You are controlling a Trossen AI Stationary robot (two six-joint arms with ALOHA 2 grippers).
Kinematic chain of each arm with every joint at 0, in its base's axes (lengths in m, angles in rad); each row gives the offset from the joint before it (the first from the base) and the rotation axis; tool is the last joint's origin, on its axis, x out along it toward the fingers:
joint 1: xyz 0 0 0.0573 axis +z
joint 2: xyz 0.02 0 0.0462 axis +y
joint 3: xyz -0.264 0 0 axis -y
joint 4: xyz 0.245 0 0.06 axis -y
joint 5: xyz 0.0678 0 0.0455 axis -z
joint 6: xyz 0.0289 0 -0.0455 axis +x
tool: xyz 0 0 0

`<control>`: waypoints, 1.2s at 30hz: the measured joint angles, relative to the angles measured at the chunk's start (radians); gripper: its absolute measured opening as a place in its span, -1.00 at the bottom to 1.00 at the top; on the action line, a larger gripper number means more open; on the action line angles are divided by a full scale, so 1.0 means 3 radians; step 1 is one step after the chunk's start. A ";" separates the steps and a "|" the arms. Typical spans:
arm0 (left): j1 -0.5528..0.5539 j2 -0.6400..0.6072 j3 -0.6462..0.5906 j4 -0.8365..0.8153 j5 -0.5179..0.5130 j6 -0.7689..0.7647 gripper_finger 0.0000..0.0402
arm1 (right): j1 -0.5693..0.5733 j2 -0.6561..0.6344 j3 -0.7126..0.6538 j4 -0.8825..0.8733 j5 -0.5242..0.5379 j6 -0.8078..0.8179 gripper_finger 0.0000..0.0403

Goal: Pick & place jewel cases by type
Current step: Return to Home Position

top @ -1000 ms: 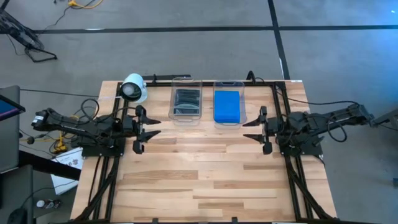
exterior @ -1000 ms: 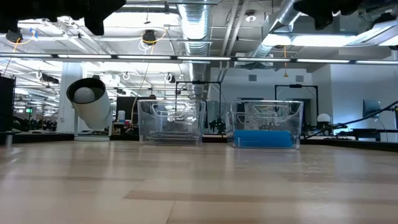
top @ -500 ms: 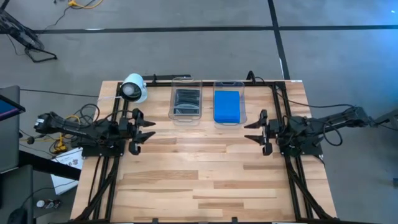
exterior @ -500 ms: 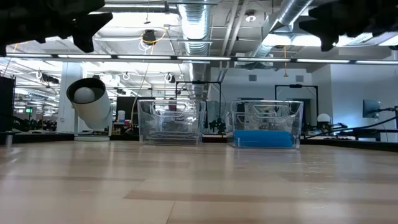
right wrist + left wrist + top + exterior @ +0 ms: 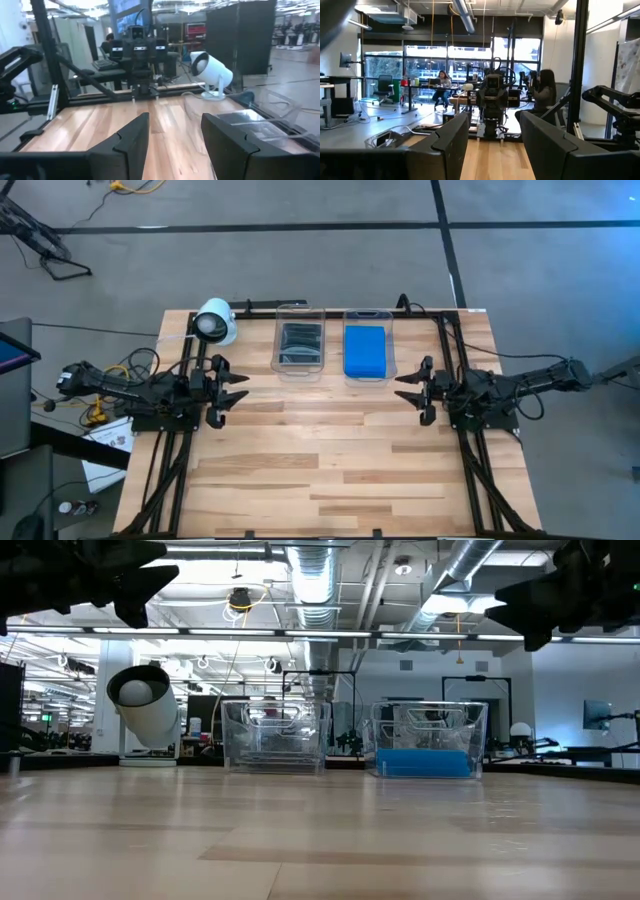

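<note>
**Condition.** The left hand (image 5: 236, 388) hung over the bench (image 5: 320, 465) at the left of the high view. The right hand (image 5: 405, 390) hung at the right. Each pointed inward, and both were open with nothing between the fingers. The black cases (image 5: 299, 343) lay in the left tub (image 5: 299, 309) and the blue cases (image 5: 365, 351) in the right tub (image 5: 368, 313), at upper centre. Sorting appeared complete, with only the return to rest outstanding.

**Probable faults.**
1. Either hand was near its tub's front wall. A swing toward the top of the frame could push the tub and shift the cases.
2. The white cylinder (image 5: 214, 322) stood just above the left hand. Spread fingers could clip it.
3. Loose cables (image 5: 110, 395) lay beside the left arm. Folding the arm could snag them.
</note>
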 joint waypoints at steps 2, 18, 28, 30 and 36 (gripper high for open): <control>0.0000 0.0000 0.0000 -0.0005 0.0000 0.0007 -0.14 | -0.0105 -0.0114 -0.0063 -0.0037 -0.0084 0.0046 -0.14; 0.0000 -0.0005 -0.0004 -0.0263 -0.0119 0.0083 -0.14 | -0.0307 -0.0559 -0.0305 -0.0219 -0.0367 -0.0016 -0.14; -0.0001 -0.0593 -0.0009 -0.0452 0.0087 0.0325 -0.14 | -0.0471 -0.0839 -0.0309 -0.0727 -0.0379 0.0162 -0.14; -0.0001 -0.0801 -0.0009 -0.0661 0.0048 0.0340 -0.14 | -0.0468 -0.0890 -0.0309 -0.0736 -0.0388 0.0157 -0.14; -0.0001 -0.1141 -0.0009 -0.1300 -0.0027 0.0178 -0.14 | -0.0468 -0.1040 -0.0311 -0.0767 -0.0388 0.0026 -0.14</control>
